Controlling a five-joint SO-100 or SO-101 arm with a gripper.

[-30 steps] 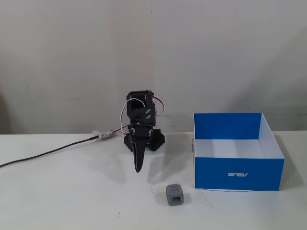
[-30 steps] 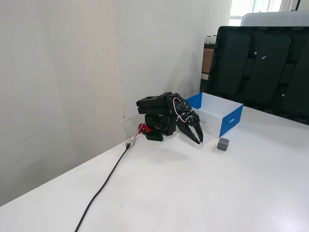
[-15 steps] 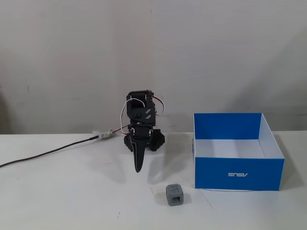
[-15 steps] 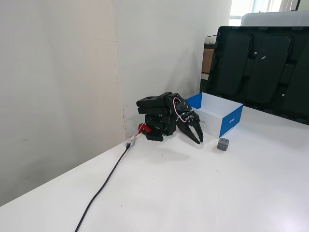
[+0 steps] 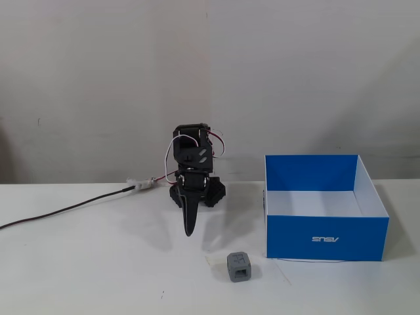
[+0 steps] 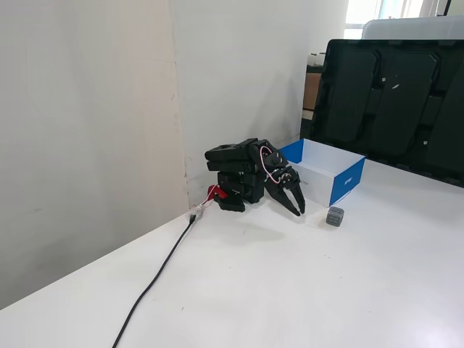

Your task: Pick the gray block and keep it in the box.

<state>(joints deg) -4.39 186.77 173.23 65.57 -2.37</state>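
Observation:
The gray block (image 5: 239, 266) is a small cube standing on the white table, just left of the box's front corner; it also shows in the other fixed view (image 6: 335, 216). The box (image 5: 325, 237) is open-topped with blue outer walls, white inside, and looks empty (image 6: 348, 181). My arm is folded down at its base. My gripper (image 5: 189, 230) points down at the table with its fingertips together and nothing in it, about a block's width short of the table and to the left of the block (image 6: 299, 211).
A black cable (image 5: 65, 210) runs from the arm's base to the left across the table (image 6: 159, 272). A pale tape strip (image 5: 213, 261) lies beside the block. A black plastic panel stands behind the box. A wall is close behind the arm.

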